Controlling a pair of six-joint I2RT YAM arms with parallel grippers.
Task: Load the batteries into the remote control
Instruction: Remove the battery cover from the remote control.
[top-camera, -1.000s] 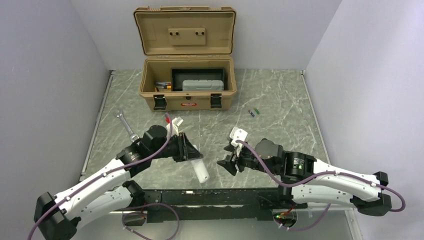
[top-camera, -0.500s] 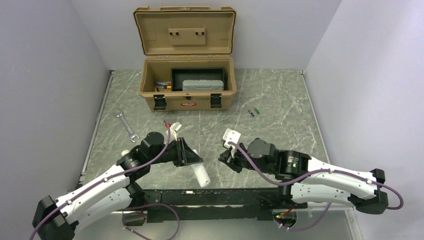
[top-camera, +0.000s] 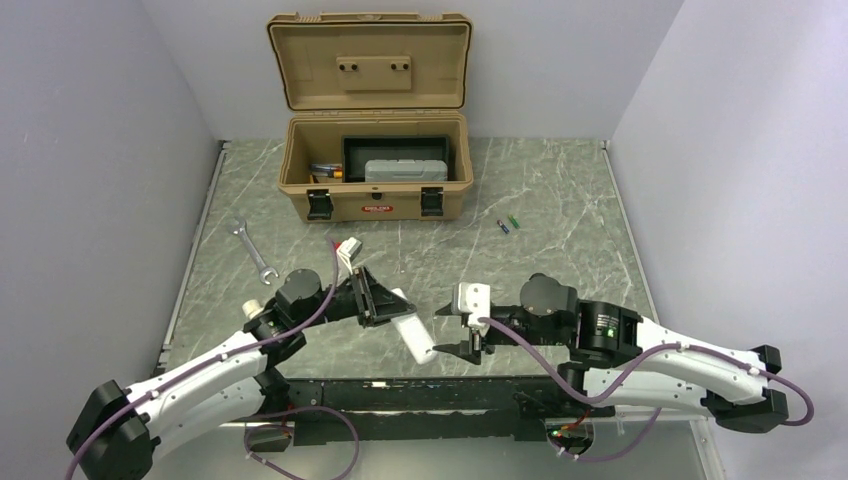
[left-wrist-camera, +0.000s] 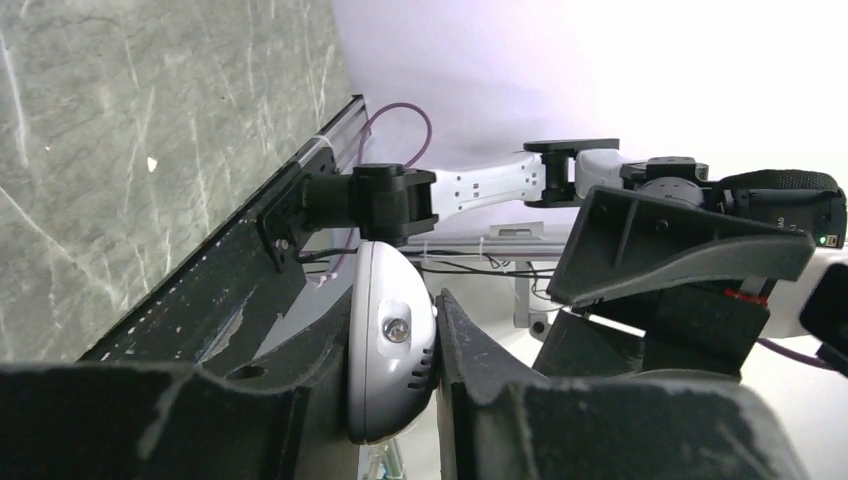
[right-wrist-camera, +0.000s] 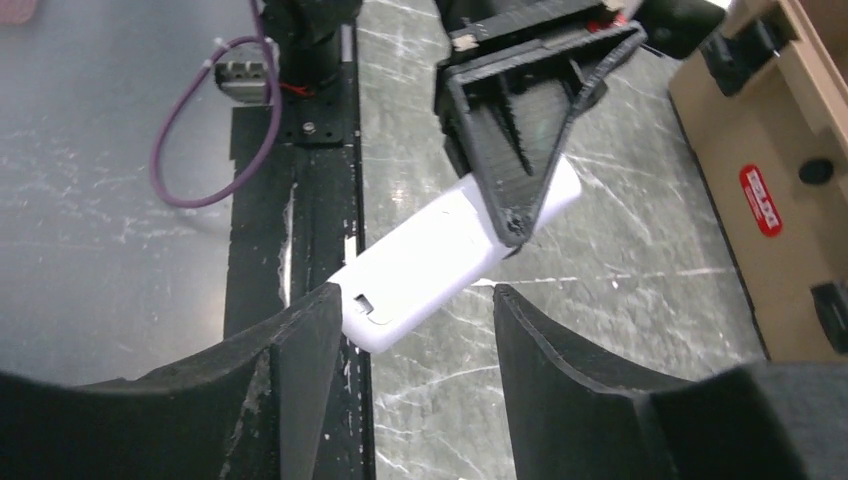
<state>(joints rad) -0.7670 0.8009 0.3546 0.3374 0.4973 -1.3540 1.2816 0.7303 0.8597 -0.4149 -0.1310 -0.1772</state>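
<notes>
The white remote control (top-camera: 415, 335) hangs over the near table edge, clamped at one end in my left gripper (top-camera: 385, 302), which is shut on it. In the left wrist view its rounded end (left-wrist-camera: 390, 370) fills the gap between the fingers. My right gripper (top-camera: 452, 337) stands open, facing the remote's free end. In the right wrist view that end (right-wrist-camera: 400, 290), with a small latch notch, appears between the jaws, close to the left finger (right-wrist-camera: 300, 340) and apart from the other. The batteries (top-camera: 510, 224), one purple and one green, lie on the table to the right of the toolbox.
An open tan toolbox (top-camera: 372, 200) stands at the back centre with a grey case inside. A silver wrench (top-camera: 252, 250) lies on the left of the table. The black mounting rail (top-camera: 400, 395) runs along the near edge, under the remote.
The left gripper has swung the remote to the right, its free end now pointing at the right gripper. The right gripper has turned and moved toward the near edge, its fingertips now just short of that end.
</notes>
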